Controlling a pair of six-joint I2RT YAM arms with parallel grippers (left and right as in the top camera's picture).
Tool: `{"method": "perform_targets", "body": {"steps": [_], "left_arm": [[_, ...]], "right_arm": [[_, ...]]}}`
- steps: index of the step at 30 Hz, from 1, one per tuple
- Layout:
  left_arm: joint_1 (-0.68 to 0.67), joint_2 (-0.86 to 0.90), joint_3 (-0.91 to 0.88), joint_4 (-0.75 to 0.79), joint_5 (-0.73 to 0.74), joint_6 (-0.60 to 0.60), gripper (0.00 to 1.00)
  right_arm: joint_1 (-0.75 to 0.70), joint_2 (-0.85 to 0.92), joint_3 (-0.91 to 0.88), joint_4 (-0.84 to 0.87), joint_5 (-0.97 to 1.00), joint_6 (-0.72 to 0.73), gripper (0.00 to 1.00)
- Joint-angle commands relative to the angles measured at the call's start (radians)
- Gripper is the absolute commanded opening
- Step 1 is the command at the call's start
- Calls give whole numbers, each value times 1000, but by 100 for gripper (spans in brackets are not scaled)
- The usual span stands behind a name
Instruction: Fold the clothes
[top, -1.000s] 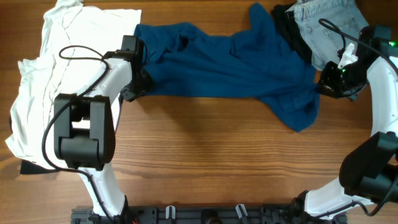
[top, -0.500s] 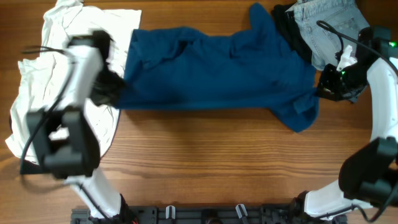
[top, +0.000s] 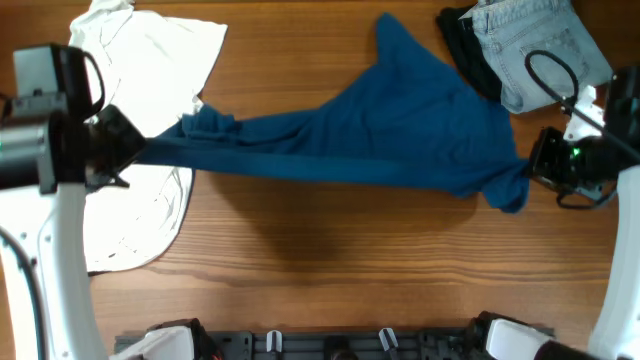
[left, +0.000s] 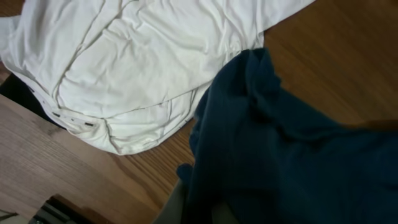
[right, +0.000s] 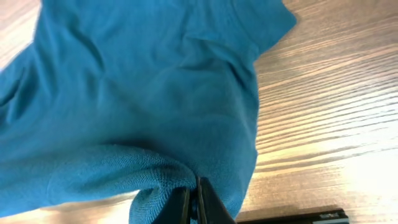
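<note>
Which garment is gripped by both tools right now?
The dark-blue T-shirt, stretched between left tool and right tool; white shirt and denim lie ungripped.

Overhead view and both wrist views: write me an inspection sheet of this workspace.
Surface: wooden table, no spills seen.
Job's things: dark-blue T-shirt stretched between the two arms; white shirt crumpled at the left, one edge under the T-shirt's end.
Clutter: denim garment lying on a black garment, far right corner.
Grippers: left gripper and right gripper each shut on one end of the T-shirt.
Cables: black cable looping over the denim.
Surroundings: black rail along the near edge.
</note>
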Motion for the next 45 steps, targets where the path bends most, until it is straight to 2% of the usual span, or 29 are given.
{"method": "perform_targets", "body": {"steps": [1, 10, 19, 29, 35, 45], "left_arm": [[5, -76, 5, -6, -25, 32, 4], [5, -5, 4, -27, -24, 31, 4], [-12, 105, -2, 54, -6, 31, 4], [-86, 403, -5, 184, -6, 31, 4], [-99, 580, -5, 237, -6, 31, 4], [-111, 721, -5, 347, -6, 31, 4]], "right_arm": [[-2, -35, 22, -18, 6, -36, 4], [-2, 20, 20, -26, 51, -51, 4], [-2, 109, 19, 15, 21, -33, 4], [3, 333, 19, 160, 17, -40, 4], [68, 481, 19, 278, 17, -52, 5], [106, 679, 19, 425, 26, -35, 4]]}}
